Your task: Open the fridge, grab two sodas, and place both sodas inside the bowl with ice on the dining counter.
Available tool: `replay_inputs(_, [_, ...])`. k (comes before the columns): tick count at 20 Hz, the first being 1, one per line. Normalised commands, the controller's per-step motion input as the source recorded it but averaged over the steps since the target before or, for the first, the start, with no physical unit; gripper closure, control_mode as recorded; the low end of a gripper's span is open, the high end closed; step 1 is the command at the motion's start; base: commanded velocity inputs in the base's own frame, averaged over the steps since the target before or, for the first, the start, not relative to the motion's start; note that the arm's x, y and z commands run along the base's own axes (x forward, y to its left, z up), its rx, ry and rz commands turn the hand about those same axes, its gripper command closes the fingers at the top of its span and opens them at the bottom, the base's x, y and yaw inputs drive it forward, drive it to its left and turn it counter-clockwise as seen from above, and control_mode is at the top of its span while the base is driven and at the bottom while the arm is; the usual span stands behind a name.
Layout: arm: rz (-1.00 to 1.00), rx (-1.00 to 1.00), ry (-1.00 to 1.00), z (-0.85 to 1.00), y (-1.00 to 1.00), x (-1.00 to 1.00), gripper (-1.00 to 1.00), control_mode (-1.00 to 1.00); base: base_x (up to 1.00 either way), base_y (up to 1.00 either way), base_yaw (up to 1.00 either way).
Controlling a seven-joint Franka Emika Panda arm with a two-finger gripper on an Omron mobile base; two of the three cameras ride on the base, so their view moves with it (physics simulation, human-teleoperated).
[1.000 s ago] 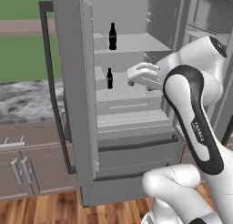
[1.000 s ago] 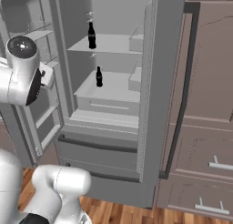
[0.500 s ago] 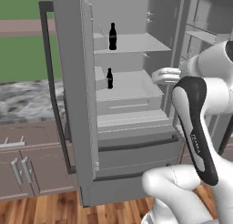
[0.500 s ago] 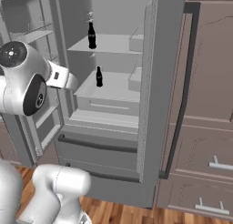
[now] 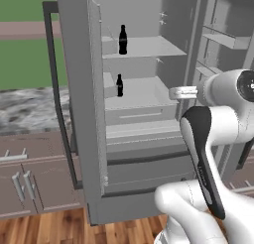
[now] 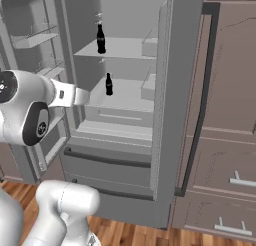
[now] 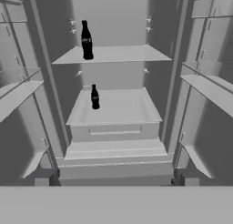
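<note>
The fridge (image 5: 149, 139) stands with both doors swung wide. One soda (image 5: 123, 39) (image 6: 101, 39) (image 7: 86, 41) stands upright on the upper shelf. The other soda (image 5: 119, 86) (image 6: 108, 84) (image 7: 94, 97) stands on the shelf below it. My gripper (image 5: 179, 93) (image 6: 85, 96) (image 7: 116, 182) hovers in front of the open compartment at the lower soda's height, short of the shelves. It points straight in, open, with nothing between its fingertips (image 7: 42, 181). The bowl, the ice and the dining counter are out of view.
Open door panels flank the compartment, one with a long dark handle (image 5: 53, 74), the other (image 6: 172, 90) beside brown cabinets (image 6: 232, 140). Door bins (image 7: 207, 86) jut in on both sides. A marbled worktop (image 5: 30, 109) over drawers lies left. Closed bottom drawers (image 6: 110, 165) sit below.
The arm has folded and the hand has drawn back from the shelves, out in front of the fridge, now facing the two sodas. The gripper stays open.
</note>
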Motion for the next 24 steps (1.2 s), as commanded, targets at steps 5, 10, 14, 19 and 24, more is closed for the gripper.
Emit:
replay_inputs(5, [0.00,0.00,0.00,0.00,-0.11,0.00,-1.00,-1.00,0.00,0.00,0.00])
replay_inputs(10, [0.00,0.00,0.01,0.00,0.00,0.02,-1.00,-1.00,0.00,0.00,0.00])
replay_inputs(14, [0.00,0.00,0.04,-0.02,0.00,0.17,-1.00,1.00,0.30,0.02,0.00])
replay_inputs(19, [0.00,0.00,0.00,0.00,0.00,0.00,-1.00,1.00,0.69,0.18,0.00])
replay_inputs(24, [0.00,0.00,0.00,0.00,0.00,0.00,-1.00,1.00,0.55,0.26,0.00])
